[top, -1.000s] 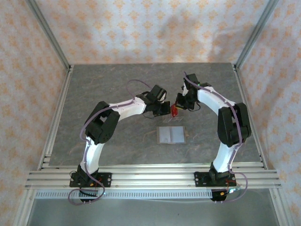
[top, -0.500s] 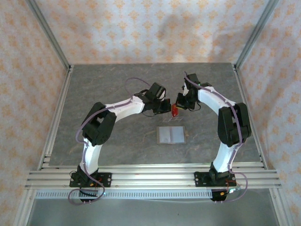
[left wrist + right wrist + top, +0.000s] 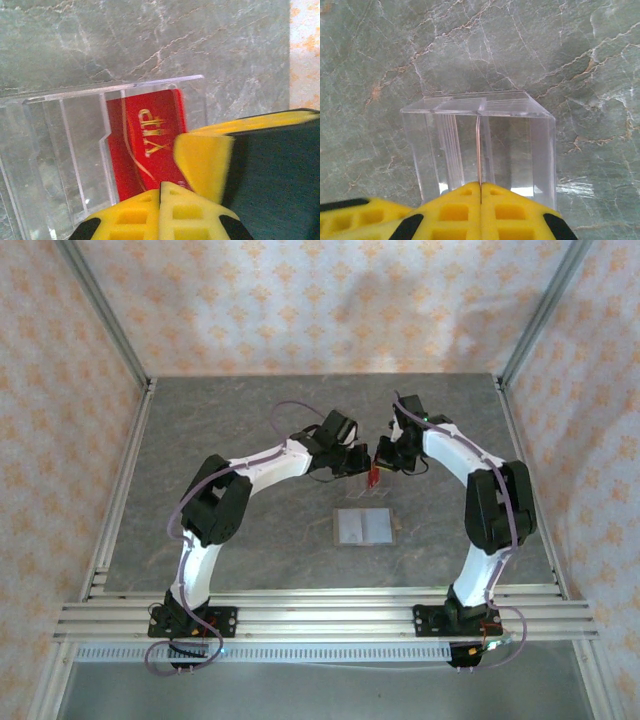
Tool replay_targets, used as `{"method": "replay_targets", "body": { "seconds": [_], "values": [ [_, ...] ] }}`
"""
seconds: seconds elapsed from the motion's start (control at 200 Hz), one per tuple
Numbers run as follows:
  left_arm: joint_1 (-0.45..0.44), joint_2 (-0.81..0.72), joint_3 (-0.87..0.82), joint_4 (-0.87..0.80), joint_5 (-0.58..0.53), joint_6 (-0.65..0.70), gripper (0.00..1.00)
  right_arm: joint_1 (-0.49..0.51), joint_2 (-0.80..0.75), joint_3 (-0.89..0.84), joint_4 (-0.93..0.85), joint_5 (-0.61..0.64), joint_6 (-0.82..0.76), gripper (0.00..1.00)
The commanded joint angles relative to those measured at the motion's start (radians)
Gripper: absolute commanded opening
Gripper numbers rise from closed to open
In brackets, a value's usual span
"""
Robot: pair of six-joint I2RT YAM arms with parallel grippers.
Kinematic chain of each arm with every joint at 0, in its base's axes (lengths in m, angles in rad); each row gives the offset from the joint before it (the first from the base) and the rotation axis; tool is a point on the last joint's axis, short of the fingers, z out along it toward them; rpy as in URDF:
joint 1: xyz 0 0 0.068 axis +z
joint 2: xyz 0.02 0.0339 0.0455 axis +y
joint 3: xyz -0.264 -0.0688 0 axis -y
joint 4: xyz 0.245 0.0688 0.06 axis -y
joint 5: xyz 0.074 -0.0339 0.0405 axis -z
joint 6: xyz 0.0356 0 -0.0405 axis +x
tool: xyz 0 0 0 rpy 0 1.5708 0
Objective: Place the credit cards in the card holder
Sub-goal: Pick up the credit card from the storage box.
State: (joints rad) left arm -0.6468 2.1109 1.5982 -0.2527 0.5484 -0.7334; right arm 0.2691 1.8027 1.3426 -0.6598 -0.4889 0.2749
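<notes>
A red credit card (image 3: 145, 145) with gold lettering stands upright in a clear slotted rack (image 3: 65, 150) at mid-table. In the right wrist view the credit card (image 3: 479, 150) shows edge-on and runs straight into the seam of my right gripper (image 3: 480, 187), which is shut on its near edge. One of that gripper's yellow fingers (image 3: 202, 162) covers the card's corner in the left wrist view. My left gripper (image 3: 160, 192) is shut with nothing in it, its tips right at the card's face. The card holder (image 3: 362, 528) lies open and flat, grey inside up, nearer the arm bases.
The clear rack (image 3: 520, 145) stands on the grey marbled table (image 3: 220, 420), with both arms (image 3: 450, 455) arched in over it. Aluminium rails (image 3: 320, 618) run along the near edge and patterned walls close in the sides and back.
My left gripper has risen a little. The right gripper and the red card have stayed in place.
</notes>
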Motion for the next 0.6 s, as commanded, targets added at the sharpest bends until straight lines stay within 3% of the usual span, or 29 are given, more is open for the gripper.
{"method": "replay_targets", "body": {
  "seconds": [0.0,0.595],
  "values": [
    [0.005,0.014,0.023,-0.015,0.029,-0.012,0.00,-0.010,-0.052,-0.017,-0.030,0.037,0.022,0.00],
    [-0.010,0.111,0.086,-0.005,0.059,-0.043,0.00,-0.023,-0.061,-0.033,-0.022,0.019,0.029,0.00]
  ]
}}
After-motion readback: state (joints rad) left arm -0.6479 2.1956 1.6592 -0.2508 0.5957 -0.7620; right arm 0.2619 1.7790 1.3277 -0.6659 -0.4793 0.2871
